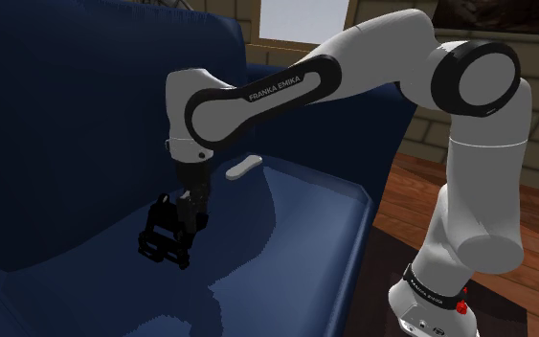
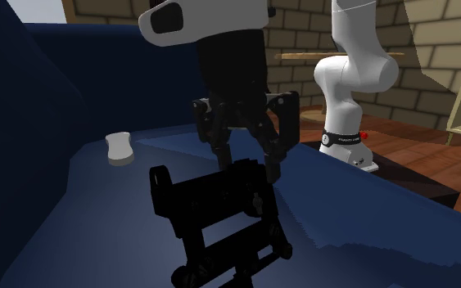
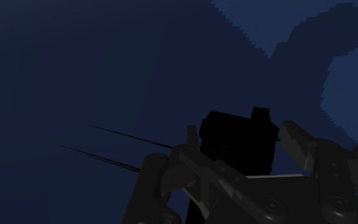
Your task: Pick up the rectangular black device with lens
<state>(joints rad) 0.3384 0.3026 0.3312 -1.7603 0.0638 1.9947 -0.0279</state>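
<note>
The black rectangular device (image 1: 167,235) stands on the dark blue sofa seat (image 1: 286,249), a boxy frame with a round part at one upper corner (image 2: 160,178). My black gripper (image 1: 192,203) hangs straight down over its end nearer the arm. In the second exterior view the gripper (image 2: 249,170) has its fingers apart, tips level with the top of the device (image 2: 220,214). Along the wrist view the device (image 3: 238,143) sits between the two fingers (image 3: 193,146), with a thin gap showing at the other finger. The gripper (image 3: 241,141) is open.
A small white oblong object (image 1: 243,168) lies on the seat farther back, also visible near the backrest (image 2: 120,149). The sofa backrest (image 1: 66,115) rises along the shoulder view's left. Wooden floor (image 1: 420,191) and the arm's base (image 2: 347,143) lie beyond the seat edge.
</note>
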